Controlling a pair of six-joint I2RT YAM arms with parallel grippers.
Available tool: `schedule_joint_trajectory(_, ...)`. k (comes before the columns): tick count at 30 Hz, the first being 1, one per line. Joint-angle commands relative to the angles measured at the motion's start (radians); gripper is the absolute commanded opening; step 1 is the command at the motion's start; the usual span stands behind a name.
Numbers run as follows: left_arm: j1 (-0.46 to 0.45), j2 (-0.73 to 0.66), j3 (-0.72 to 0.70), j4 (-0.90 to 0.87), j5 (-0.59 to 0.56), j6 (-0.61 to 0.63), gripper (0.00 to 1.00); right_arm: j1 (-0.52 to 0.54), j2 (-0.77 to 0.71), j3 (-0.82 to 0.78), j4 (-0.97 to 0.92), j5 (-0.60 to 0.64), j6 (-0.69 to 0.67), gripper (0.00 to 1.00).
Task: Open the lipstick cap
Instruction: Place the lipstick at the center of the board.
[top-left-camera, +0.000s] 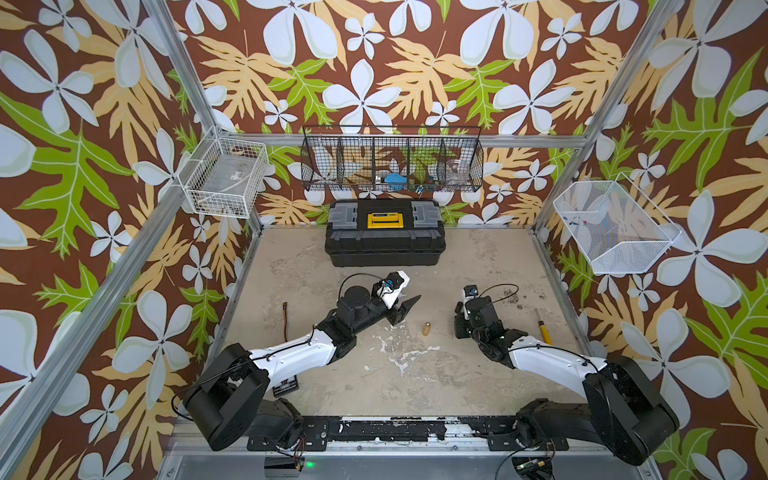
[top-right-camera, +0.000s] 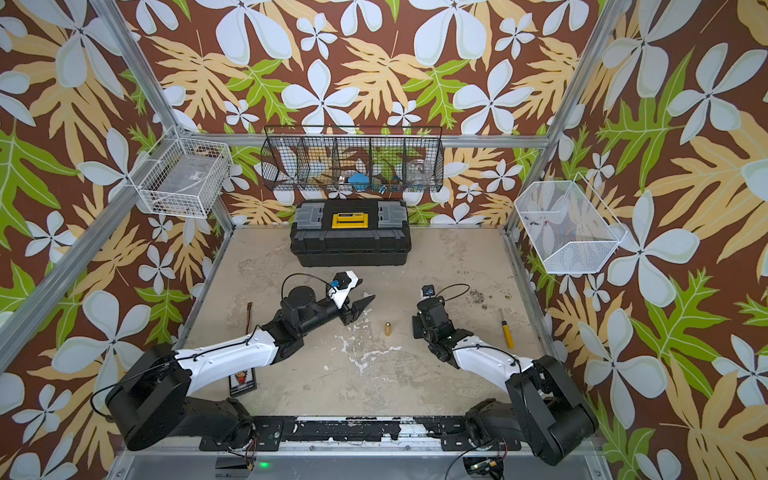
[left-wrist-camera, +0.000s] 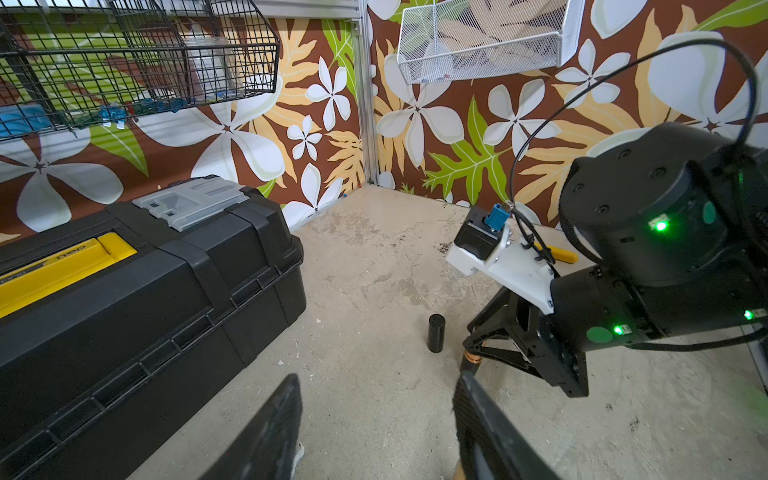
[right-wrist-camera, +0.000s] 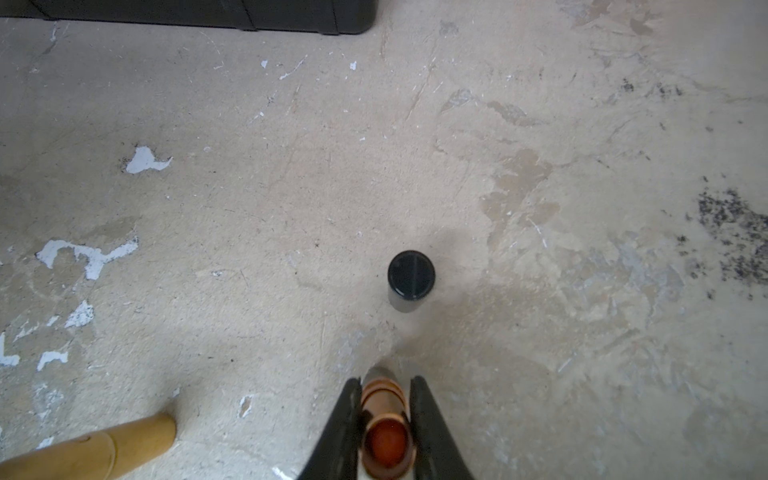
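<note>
The cap is already off. The black cap (right-wrist-camera: 411, 276) stands upright on the tabletop (right-wrist-camera: 249, 208) by itself, just ahead of the right gripper (right-wrist-camera: 385, 380). That gripper's fingers are pressed against both sides of the copper lipstick tube (right-wrist-camera: 386, 444), whose red stick shows at the open top. The tube is upright and low over the tabletop, though its foot is hidden, so I cannot tell whether it actually rests there. The left gripper (left-wrist-camera: 374, 428) hovers to one side near the toolbox (left-wrist-camera: 145, 270), fingers apart and empty.

What remains looks like parking the tube safely. The tube should be brought fully down before the grip loosens, because a narrow cylinder released above the surface will likely topple. The fingers should then part slowly and evenly so neither drags it sideways. The retreat should go straight up along the tube's axis, staying clear of the exposed stick. The black cap is just beside the tube and a gold cylinder (top-left-camera: 426, 328) stands near on the other side, so sideways motion should wait until the fingers are clear. The left arm has nothing to do and is best left where it is.
</note>
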Motion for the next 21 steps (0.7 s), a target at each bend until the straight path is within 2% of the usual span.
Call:
schedule_joint_trajectory(1, 0.002, -0.001, 0.004, 0.02, 0.005, -0.002, 0.6, 0.001, -0.008, 0.005, -0.008, 0.004, 0.005, 0.29)
schedule_joint_trajectory(10, 0.002, 0.004, 0.008, 0.011, 0.007, 0.007, 0.61, 0.0, -0.008, 0.032, -0.033, -0.015, 0.001, 0.42)
schedule_joint_trajectory(21, 0.002, 0.007, 0.013, 0.011, 0.02, 0.006, 0.61, 0.0, -0.045, 0.054, -0.068, -0.023, 0.001, 0.45)
